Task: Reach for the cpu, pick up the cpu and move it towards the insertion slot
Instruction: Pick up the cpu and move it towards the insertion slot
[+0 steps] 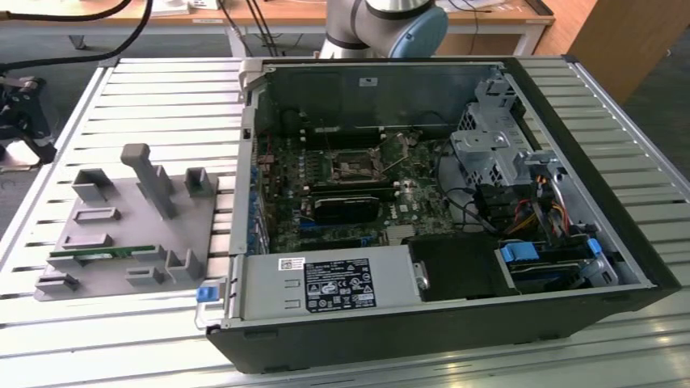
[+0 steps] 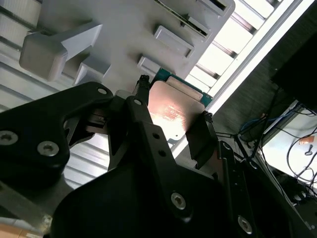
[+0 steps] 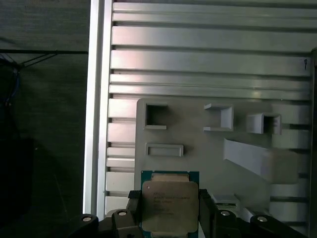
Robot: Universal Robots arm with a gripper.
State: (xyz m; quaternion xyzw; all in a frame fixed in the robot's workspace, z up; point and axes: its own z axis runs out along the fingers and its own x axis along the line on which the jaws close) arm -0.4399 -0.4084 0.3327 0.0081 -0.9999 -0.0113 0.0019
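Observation:
The cpu (image 2: 173, 111) is a flat square chip with a shiny silver top and a thin green rim. It sits between the two black fingers (image 2: 200, 136) of my gripper (image 2: 173, 106), which is shut on two opposite edges of it. In the first wrist view the cpu (image 3: 170, 201) hangs in my gripper (image 3: 170, 210) over the near edge of the grey holder plate (image 3: 198, 153). The insertion slot (image 1: 354, 167), a silver-framed socket with a dark centre, lies on the motherboard inside the open computer case.
The grey plate (image 1: 119, 242) with raised rectangular holders lies at the exterior view's left on the slatted metal table (image 1: 161, 89), with a green memory stick (image 1: 103, 253) in it. The case walls (image 1: 250, 113), a black block (image 1: 345, 206) and a power supply (image 1: 323, 287) surround the socket.

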